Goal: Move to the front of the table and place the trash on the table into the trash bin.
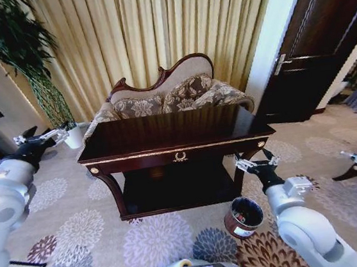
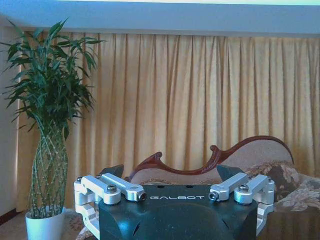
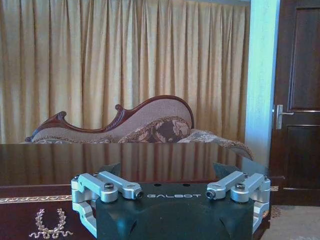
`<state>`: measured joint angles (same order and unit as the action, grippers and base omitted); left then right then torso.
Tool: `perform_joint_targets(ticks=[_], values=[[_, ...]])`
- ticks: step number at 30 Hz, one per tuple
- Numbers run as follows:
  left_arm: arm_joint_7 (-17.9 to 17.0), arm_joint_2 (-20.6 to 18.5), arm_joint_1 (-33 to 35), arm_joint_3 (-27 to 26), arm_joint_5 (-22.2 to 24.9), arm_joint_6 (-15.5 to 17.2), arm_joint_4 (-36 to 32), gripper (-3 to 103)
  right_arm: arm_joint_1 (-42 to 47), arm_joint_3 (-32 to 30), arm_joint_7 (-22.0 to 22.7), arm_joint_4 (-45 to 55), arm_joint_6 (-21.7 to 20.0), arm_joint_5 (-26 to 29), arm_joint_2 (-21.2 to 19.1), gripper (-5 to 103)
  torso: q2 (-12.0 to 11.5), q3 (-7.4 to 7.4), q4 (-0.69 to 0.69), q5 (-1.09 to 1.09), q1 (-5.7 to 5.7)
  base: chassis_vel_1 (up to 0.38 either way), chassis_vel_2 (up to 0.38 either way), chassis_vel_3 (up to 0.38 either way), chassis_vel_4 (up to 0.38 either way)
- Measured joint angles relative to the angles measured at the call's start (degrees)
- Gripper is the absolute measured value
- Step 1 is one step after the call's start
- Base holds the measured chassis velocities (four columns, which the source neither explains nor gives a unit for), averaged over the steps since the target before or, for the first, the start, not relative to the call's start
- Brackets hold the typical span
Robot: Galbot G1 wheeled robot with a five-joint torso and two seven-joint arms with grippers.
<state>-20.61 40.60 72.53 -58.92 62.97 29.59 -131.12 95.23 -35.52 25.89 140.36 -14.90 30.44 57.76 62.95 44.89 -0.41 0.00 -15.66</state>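
- The surface [image 1: 165, 132], a dark glossy wooden table with gold edge trim and a gold emblem [image 1: 180, 156] at its front centre, stood straight ahead at 12 o'clock in the head view, its lower shelf [image 1: 172, 189] in shadow beneath.
- The top looked bare and reflective; no bottle or scraps could be made out on it in any view.
- The trash bin [image 1: 243, 217], a small round reddish-brown bucket with a black inside, sat on the patterned carpet [image 1: 80, 235] at about 4 o'clock from the table's centre, just beside the front right leg.
- The right hand [image 1: 257, 161] hovered near the table's front right corner, above the bin, its fingers [image 3: 107, 185] spread apart with nothing between them.
- From the right wrist, the tabletop stretched away toward the sofa [image 3: 145, 125], and the gold emblem [image 3: 48, 225] showed on the front apron.
- The left hand [image 1: 37, 138] was raised off the table's left end at about 9 o'clock, fingers [image 2: 112, 187] likewise apart and empty.
- It faced the curtain [image 2: 190, 100], with a tall plant [image 2: 47, 100] in a white pot [image 2: 45, 227] near it.
- A dark door [image 1: 322, 40] stood at 2 o'clock.
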Motion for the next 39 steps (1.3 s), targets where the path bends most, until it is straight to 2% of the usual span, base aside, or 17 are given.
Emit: perform_joint_targets(ticks=[8, 10, 15, 18, 20, 21, 23, 39], values=[[0.1, 0.0, -0.2, 0.7, -0.6, -0.1, -0.1, 100, -0.2, 0.6, 0.0, 0.8, 0.7, -0.2, 0.1, 100, 0.0, 0.0, 0.0, 0.02, 0.0, 0.138, -0.149, -0.148, 0.147], [1.0, 0.4, 0.6, 0.7, -1.6, -0.9, -0.1, 100, -0.6, 0.6, -0.4, 1.6, 1.7, 0.0, -0.6, 100, 0.0, -0.01, 0.04, -0.01, 0.01, 0.224, -0.22, -0.202, 0.229], [1.6, 0.9, 1.0, 0.9, -2.1, -1.3, -0.9, 100, -1.2, 0.1, -0.3, 2.6, 1.9, 1.3, -2.3, 100, 0.0, -0.03, 0.0, 0.0, 0.03, 0.229, -0.224, -0.239, 0.192], [3.1, 1.3, 1.1, 1.5, -2.7, -2.4, -1.2, 100, -1.3, -0.2, 0.0, 3.0, 1.9, 2.4, -3.4, 100, 0.0, -0.02, -0.01, 0.03, 0.04, 0.177, -0.202, -0.193, 0.157], [6.9, 2.3, 1.6, 2.3, -4.7, -4.2, -0.7, 100, -0.8, -0.1, 0.6, 3.1, 1.9, 3.0, -4.7, 100, 0.0, -0.01, 0.04, 0.0, 0.04, 0.143, -0.165, -0.119, 0.188], [6.9, 2.3, 1.6, 2.3, -4.7, -4.2, -0.7, 100, -0.8, -0.1, 0.6, 3.1, 1.9, 3.0, -4.7, 100, 0.0, -0.01, 0.04, 0.0, 0.04, 0.133, -0.165, -0.088, 0.185], [9.8, 3.1, 2.3, 2.5, -5.5, -4.9, -0.6, 100, -0.3, -0.1, 1.0, 3.1, 1.8, 3.5, -5.7, 100, 0.0, -0.01, 0.01, 0.02, 0.02, 0.13, -0.142, -0.1, 0.157], [9.9, 4.0, 4.0, 2.5, -7.2, -5.3, -2.7, 100, -0.1, 0.4, 1.9, 3.0, 1.3, 4.9, -7.1, 100, 0.0, -0.01, 0.01, 0.0, 0.02, 0.175, -0.164, -0.189, 0.157]])
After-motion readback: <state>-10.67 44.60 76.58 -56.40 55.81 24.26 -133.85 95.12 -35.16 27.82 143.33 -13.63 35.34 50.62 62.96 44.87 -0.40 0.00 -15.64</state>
